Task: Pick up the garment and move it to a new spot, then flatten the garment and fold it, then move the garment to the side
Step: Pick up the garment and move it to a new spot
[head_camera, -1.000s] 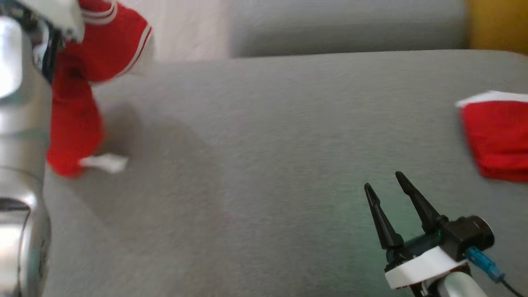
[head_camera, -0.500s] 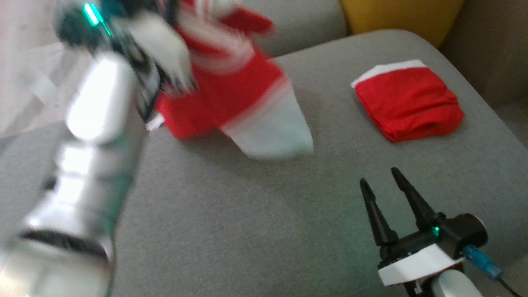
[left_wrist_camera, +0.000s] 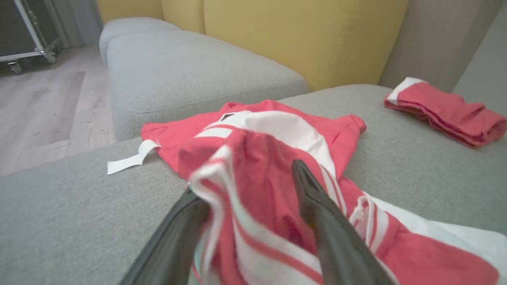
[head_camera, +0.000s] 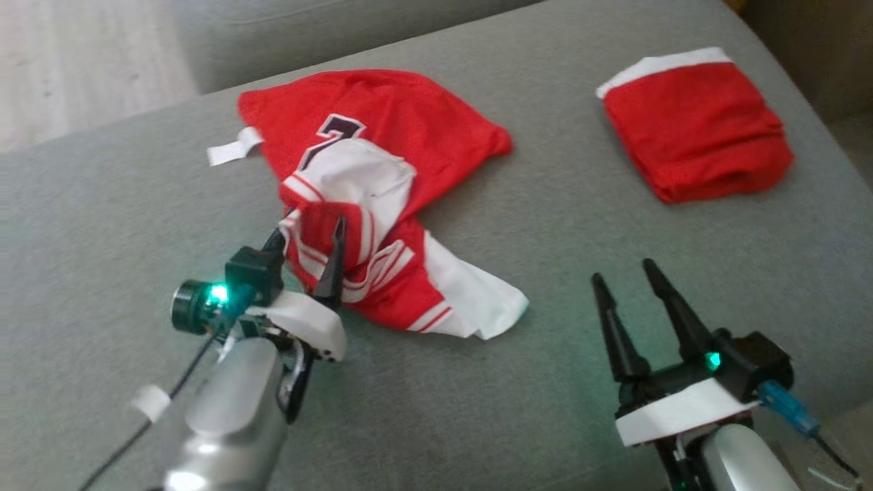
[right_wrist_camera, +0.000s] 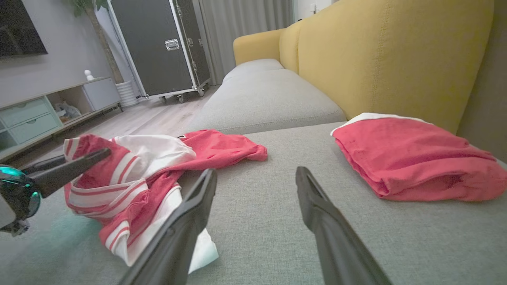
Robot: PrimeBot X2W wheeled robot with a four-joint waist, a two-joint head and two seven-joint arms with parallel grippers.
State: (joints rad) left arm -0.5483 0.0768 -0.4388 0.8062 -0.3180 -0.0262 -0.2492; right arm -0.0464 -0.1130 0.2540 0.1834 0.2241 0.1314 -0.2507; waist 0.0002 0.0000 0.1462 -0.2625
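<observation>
- Head view, nearest the robot: the right gripper [head_camera: 622, 271] hangs over bare grey sofa seat [head_camera: 477, 395]. Its two dark fingers are spread with nothing between them.
- Level with it on the left, the left gripper [head_camera: 310, 228] has its fingers parted wide. A bunched fold of the red-and-white jersey [head_camera: 389, 123] stands between them. The left wrist view shows the fingers flanking that fold rather than pinching it, so I read the gripper as released, not grasping.
- The jersey lies crumpled on the seat, left of centre. Its red mesh body shows a dark numeral, and white striped trim is heaped on top. A white panel trails toward the right gripper, and a white strip [head_camera: 234, 146] pokes out at the far left edge.
- Farther back on the right, well apart from the jersey, lies a folded red garment [head_camera: 696, 123] with a white edge. It sits close to the yellow backrest [right_wrist_camera: 396, 51].
- Progress, as a judgement: the jersey appears set down at its spot, so the first step looks done. Flattening, folding and moving it aside are all left to do.
- The next move probably calls for both grippers to take separate edges and draw the heap out flat. The loose mesh may cling to a finger as it withdraws.
</observation>
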